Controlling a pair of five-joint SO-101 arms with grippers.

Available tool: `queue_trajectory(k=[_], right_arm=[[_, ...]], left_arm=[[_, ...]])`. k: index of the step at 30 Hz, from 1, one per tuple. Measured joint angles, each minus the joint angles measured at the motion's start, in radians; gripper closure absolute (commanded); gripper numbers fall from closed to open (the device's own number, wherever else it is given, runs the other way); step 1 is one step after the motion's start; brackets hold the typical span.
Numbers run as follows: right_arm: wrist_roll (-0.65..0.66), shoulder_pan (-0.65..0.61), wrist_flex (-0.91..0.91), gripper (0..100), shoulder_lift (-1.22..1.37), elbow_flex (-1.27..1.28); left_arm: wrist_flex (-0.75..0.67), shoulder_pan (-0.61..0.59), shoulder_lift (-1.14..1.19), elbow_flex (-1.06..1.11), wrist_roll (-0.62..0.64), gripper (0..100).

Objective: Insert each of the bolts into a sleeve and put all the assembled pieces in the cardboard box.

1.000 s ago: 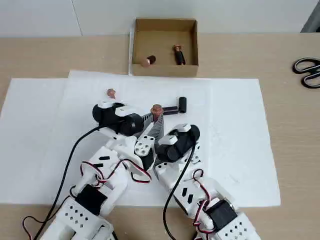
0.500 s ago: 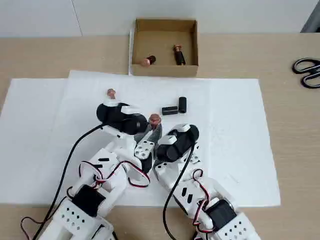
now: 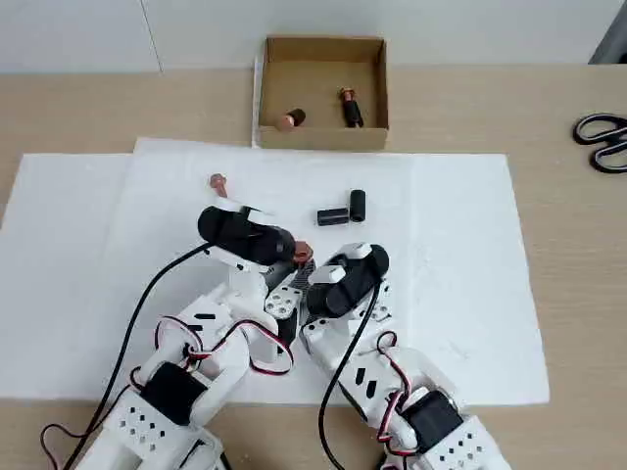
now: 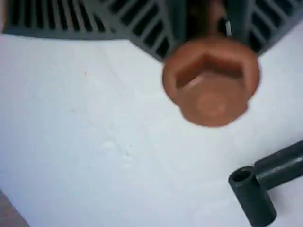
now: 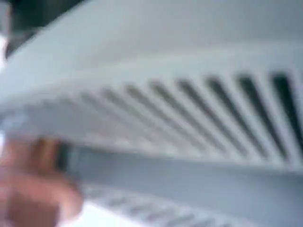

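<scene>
Left gripper (image 4: 204, 21) is clamped on the bolt (image 4: 210, 82). The shank is pinched between the ribbed fingers (image 4: 142, 33) and the head sticks out clear past the tips. The long axis runs straight out of the grip, roughly toward the left wrist camera. The hex head faces that camera; the shank end is buried in the ribs. In the high view the head is turned upward.

Right gripper (image 3: 313, 270) sits just beside the bolt, opposite the left one; can't tell its state.

Ahead of the left gripper, toward the box (image 3: 323, 139), a sleeve (image 3: 333, 215) lies crosswise on the paper (image 3: 460, 294). A second sleeve (image 3: 358, 206) is just beside its end, axis pointing at the box.

Loose bolt (image 3: 217, 182) lies well off on the left arm's outer side.

In the box: an assembled piece (image 3: 289, 119) and a second piece (image 3: 349, 108), apart.
</scene>
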Motion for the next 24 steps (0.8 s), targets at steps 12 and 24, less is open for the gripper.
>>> queue_trajectory(k=[12, 24], right_arm=[[0.002, 0.0, 0.0, 99.5, 0.0, 0.002], [0.002, 0.058, 0.0, 99.5, 0.0, 0.0]], left_arm=[[0.023, -0.008, 0.002, -0.006, -0.002, 78], [0.339, -0.19, 0.002, -0.394, -0.005, 78]])
